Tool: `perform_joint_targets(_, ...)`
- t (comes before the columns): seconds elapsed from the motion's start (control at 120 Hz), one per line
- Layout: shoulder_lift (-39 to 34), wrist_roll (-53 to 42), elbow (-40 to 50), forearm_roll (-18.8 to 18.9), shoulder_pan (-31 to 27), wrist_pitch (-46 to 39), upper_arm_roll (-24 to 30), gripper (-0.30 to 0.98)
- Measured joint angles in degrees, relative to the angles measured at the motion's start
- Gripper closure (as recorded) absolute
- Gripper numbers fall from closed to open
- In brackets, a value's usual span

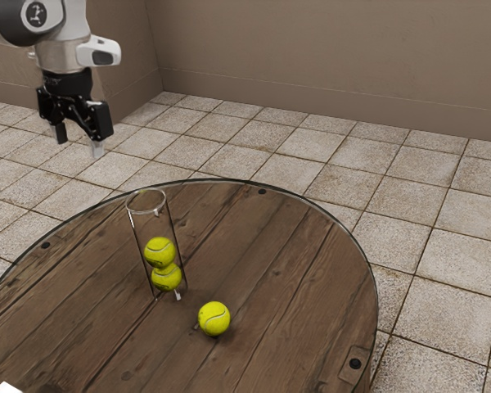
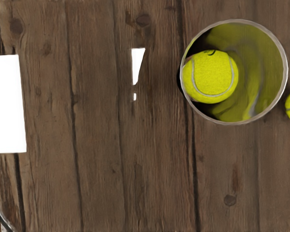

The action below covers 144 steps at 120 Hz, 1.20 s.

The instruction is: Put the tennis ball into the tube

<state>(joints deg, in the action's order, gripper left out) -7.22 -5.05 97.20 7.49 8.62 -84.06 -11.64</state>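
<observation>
Gripper [image 1: 78, 141] raised, released, fingers apart. Upright clear tube [image 1: 150, 223], between gripper and loose tennis ball [image 1: 214, 318], contains 2 balls [image 1: 159, 251], 1 above the other. All 3 balls and a white object [image 2: 6, 104]: round plank table [image 1: 270, 286]. Surroundings: tiled floor [image 1: 311, 169], brown wall [image 1: 327, 65].

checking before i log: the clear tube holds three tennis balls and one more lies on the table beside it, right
Not three: the exterior view shows two tennis balls in the clear tube, and a third tennis ball lies on the table beside it.
</observation>
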Motion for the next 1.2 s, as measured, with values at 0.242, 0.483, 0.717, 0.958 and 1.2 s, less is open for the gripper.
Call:
perform_joint_targets(0.242, -0.93, -1.43, 1.17, -1.32, 2.07, 0.42, -0.10, 0.00)
perform_joint_targets(0.483, -1.59, 1.14, 14.55, -7.43, 13.76, -9.42, -0.19, 0.00)
perform_joint_targets(0.717, 3.70, 4.14, 27.77, -12.66, 16.51, -23.53, 0.07, 0.00)
perform_joint_targets(0.958, 13.93, 5.77, 27.71, -14.46, 18.09, -34.37, 0.13, 0.00)
perform_joint_targets(1.2, 18.56, 5.19, 26.51, -18.01, 17.16, -39.89, 0.04, 0.00)
